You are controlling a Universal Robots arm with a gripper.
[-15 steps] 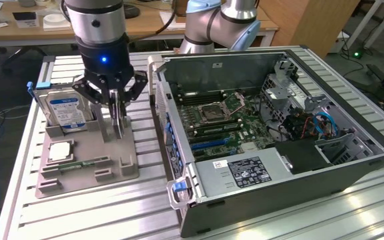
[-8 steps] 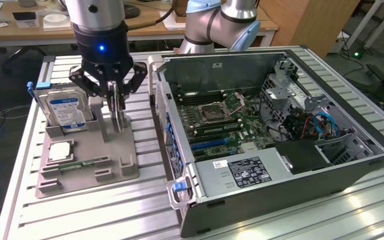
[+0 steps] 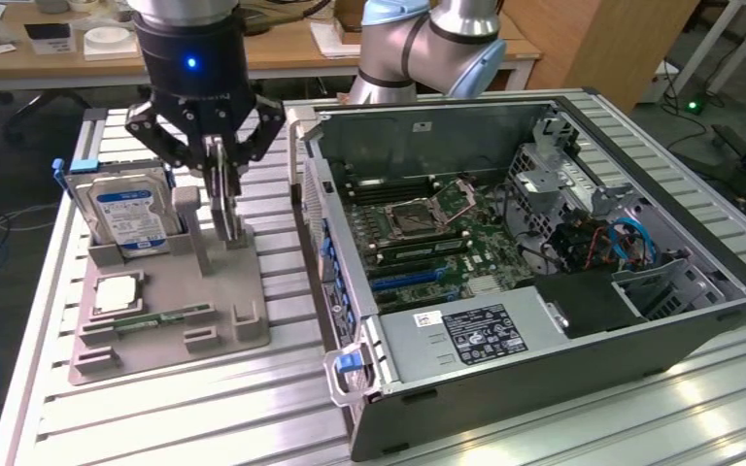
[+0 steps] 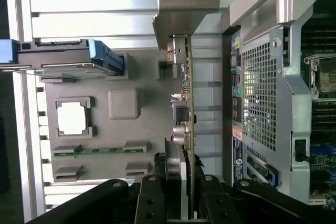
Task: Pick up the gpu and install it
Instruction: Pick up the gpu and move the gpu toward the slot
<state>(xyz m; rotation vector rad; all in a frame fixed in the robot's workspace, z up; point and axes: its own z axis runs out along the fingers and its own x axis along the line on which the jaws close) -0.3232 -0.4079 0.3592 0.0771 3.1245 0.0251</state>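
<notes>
The gpu (image 3: 228,209) stands on edge in the grey holder (image 3: 218,311), a thin card seen edge-on with its metal bracket at the far end in the wrist view. My gripper (image 3: 221,180) hangs straight above it, and its two fingers press the card's upper part from both sides. In the wrist view the gpu (image 4: 187,93) runs away from my gripper (image 4: 185,182) as a narrow green edge with connectors. The card's lower end still reaches the holder's slot. The open computer case (image 3: 542,243) lies beside the holder, toward the exterior view's right, with its motherboard (image 3: 412,233) exposed.
In the same holder are a silver hard drive (image 3: 127,209) with a blue-white label, a square processor (image 3: 117,293) and a narrow green memory stick (image 3: 159,318). The case's raised wall (image 3: 334,291) stands close to the gpu. Everything rests on a ribbed aluminium table (image 3: 152,417).
</notes>
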